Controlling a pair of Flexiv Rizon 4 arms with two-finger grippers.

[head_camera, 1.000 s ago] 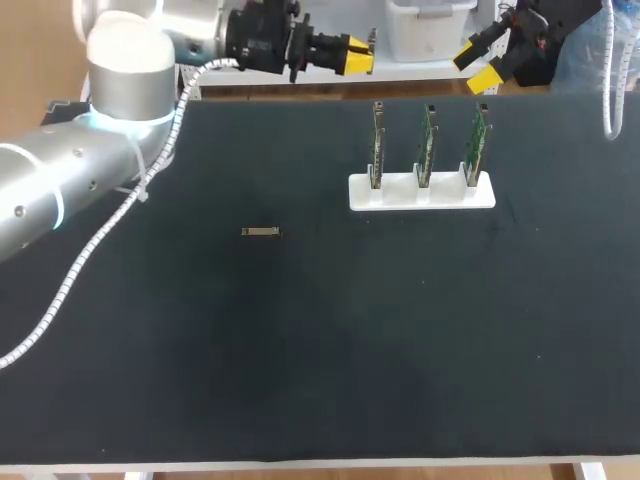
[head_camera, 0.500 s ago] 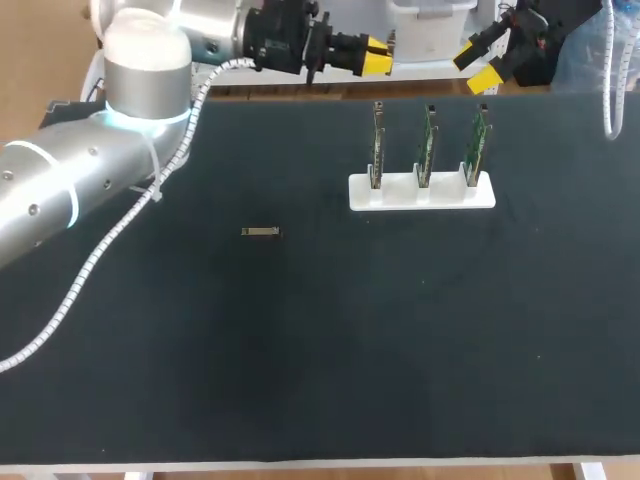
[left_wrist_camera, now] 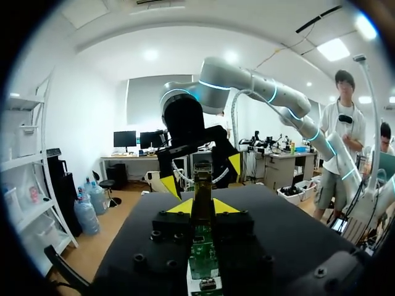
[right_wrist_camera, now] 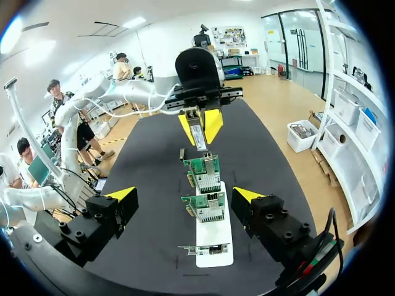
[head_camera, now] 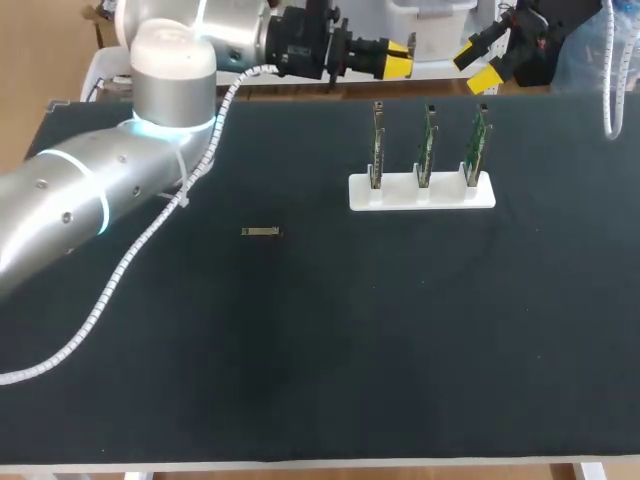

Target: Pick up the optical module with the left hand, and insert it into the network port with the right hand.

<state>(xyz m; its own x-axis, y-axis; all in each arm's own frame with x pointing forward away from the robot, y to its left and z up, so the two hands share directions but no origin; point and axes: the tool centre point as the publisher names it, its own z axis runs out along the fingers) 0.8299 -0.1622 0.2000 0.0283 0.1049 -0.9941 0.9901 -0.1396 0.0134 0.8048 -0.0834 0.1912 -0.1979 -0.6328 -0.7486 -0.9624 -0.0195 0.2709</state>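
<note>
My left gripper (head_camera: 398, 57) hangs over the table's back edge, shut on a slim silver optical module (left_wrist_camera: 202, 188) that sticks out between its yellow tips. It points toward my right gripper (head_camera: 477, 65), which is open at the back right, a short way off. In the right wrist view the held module (right_wrist_camera: 199, 137) faces my right gripper (right_wrist_camera: 185, 194) across the boards. A white holder (head_camera: 360, 195) carries three upright green network boards (head_camera: 425, 145) just in front of both grippers. The ports show in the right wrist view on the boards (right_wrist_camera: 205, 206).
A second small module (head_camera: 261, 232) lies flat on the black table (head_camera: 330, 360), left of the holder. My left arm (head_camera: 120, 190) spans the table's back left part, with a white cable looped along it.
My left arm has swung to the right along the back edge, carrying the module closer to my right gripper. The right arm has stayed where it was.
</note>
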